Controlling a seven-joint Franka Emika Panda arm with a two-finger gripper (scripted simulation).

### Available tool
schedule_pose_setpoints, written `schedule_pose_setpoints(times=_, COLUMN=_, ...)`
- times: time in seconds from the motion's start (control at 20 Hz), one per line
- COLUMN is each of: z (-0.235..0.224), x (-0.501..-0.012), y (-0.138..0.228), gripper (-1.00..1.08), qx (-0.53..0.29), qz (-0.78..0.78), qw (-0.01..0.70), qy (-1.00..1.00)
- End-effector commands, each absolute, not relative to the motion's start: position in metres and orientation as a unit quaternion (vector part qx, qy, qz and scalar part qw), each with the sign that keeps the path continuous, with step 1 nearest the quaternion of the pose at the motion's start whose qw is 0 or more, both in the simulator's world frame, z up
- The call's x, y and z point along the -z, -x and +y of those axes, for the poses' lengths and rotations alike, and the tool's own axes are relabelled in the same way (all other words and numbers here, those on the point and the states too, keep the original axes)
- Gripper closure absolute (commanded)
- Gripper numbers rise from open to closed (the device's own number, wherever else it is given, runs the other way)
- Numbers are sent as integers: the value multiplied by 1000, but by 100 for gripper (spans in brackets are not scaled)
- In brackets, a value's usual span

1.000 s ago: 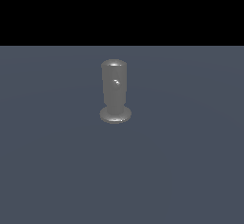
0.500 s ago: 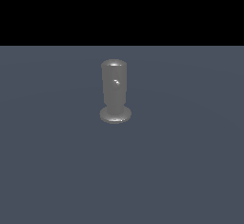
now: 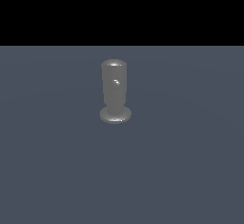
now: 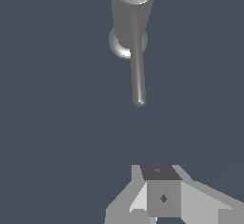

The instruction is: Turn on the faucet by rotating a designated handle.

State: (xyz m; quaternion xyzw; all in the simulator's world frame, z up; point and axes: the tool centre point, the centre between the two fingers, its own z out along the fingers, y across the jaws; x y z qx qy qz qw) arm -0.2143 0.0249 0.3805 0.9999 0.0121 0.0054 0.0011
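I see the faucet standing upright on the desk, near the middle of the exterior view. Its handle juts out from the upper body, pointing toward the exterior camera. The gripper sits well apart from it; I cannot tell whether the fingers are released or clenched.
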Motion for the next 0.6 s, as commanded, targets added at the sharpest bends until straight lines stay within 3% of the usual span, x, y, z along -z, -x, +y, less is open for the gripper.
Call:
schedule_pose_setpoints(times=0.0, z=30, x=-359, y=208, gripper=108, qx=-5, qz=15, qw=1, qy=-1000)
schedule_pose_setpoints(times=0.55, z=50, x=-273, y=179, gripper=108, qx=-2, qz=28, qw=0, qy=-1000)
